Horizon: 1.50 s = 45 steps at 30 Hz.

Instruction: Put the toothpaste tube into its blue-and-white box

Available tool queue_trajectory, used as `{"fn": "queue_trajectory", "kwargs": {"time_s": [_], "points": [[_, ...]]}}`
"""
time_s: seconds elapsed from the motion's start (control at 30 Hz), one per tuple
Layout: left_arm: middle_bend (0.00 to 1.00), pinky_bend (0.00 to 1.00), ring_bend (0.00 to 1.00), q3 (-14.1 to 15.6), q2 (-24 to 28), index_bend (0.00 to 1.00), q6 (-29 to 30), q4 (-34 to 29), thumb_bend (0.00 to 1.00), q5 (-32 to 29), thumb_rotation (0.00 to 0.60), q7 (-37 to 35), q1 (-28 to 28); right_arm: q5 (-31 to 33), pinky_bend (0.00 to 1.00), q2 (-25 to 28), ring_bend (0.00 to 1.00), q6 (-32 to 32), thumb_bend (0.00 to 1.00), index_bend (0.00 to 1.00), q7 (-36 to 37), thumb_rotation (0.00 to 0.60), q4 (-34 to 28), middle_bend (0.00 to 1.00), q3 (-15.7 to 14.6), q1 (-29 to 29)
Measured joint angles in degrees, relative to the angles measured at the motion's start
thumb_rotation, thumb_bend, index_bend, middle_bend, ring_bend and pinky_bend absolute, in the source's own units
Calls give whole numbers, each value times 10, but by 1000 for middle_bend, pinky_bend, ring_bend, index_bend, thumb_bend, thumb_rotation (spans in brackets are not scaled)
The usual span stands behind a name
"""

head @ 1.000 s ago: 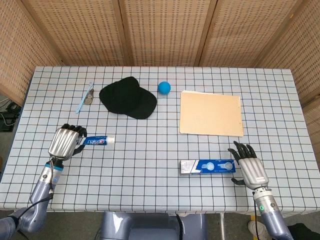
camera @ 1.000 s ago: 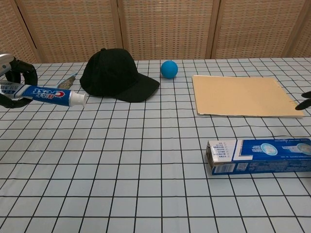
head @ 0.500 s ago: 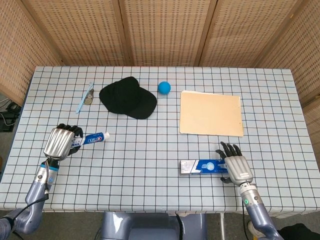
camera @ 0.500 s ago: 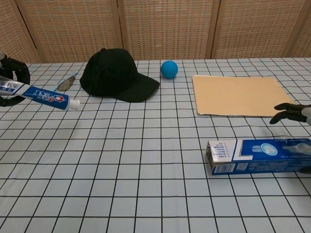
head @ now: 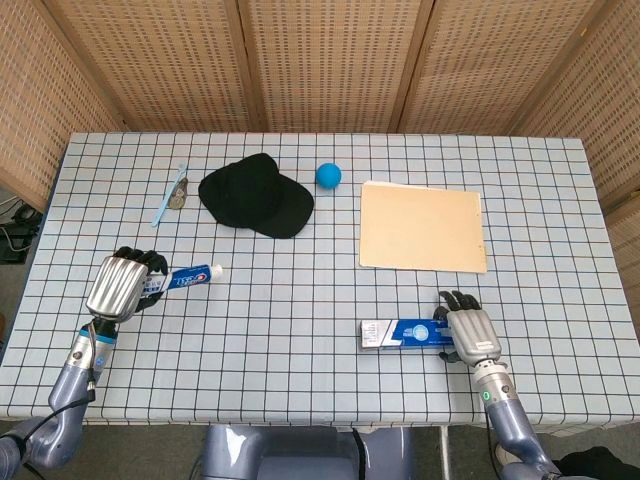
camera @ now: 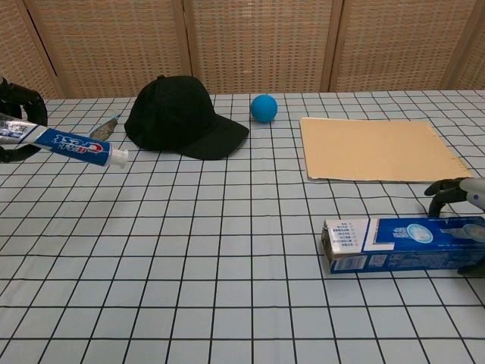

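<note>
My left hand [head: 120, 286] grips the tail of the toothpaste tube [head: 192, 276] at the table's left side. The tube [camera: 72, 142] is off the table and slopes slightly, its white cap pointing right. The blue-and-white box [head: 412, 332] lies flat near the front right, its open end [camera: 341, 245] facing left. My right hand [head: 470, 334] sits over the box's right end. Its fingers [camera: 443, 188] curl down over the far side and its thumb lies at the near side, as it closes around the box.
A black cap [head: 255, 196] lies at the back left, with a toothbrush [head: 168, 195] to its left and a blue ball [head: 328, 175] to its right. A tan folder [head: 422, 227] lies just behind the box. The table's front edge runs close below the box.
My right hand came in from the right onto the box's right end, and its fingers curled down around it. My left hand lifted the tube slightly and shifted it a little left.
</note>
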Motion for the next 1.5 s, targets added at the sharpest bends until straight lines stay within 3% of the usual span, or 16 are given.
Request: {"fn": "queue_trajectory", "kwargs": {"time_s": [0.07,0.23,0.3,0.57,0.87,1.13,1.5], "points": [[543,416,508,0,1,864,1,-1,558,1,600,0,1,3,239,-6,186,-4,152,470,4,600,9,246,-1,3],[543,416,508,-1,3,864,1,-2,557,3,600,-2,1,-9,483,-10,432,5,160,613,13,600,11,418,-1,5],[543,416,508,-1,4,864,1,-4,557,5,600,-6,1,-19,509,-9,460,12,164,632,16,600,6,439,-1,6],[543,416,508,-3,22,864,-3,-27,557,20,600,-58,-6,-24,536,14,485,12,168,660,46,600,-53,462,18,17],[543,416,508,-24,73,864,-27,-105,558,29,600,-109,-31,9,539,59,487,-22,169,661,95,600,-114,464,58,43],[543,416,508,-59,160,863,-84,-205,557,2,600,-133,-65,56,539,85,488,-78,169,663,152,600,-116,465,88,76],[543,416,508,-101,249,863,-176,-274,557,-63,600,-144,-117,68,544,105,496,-128,169,672,246,600,-109,474,122,108]]}}
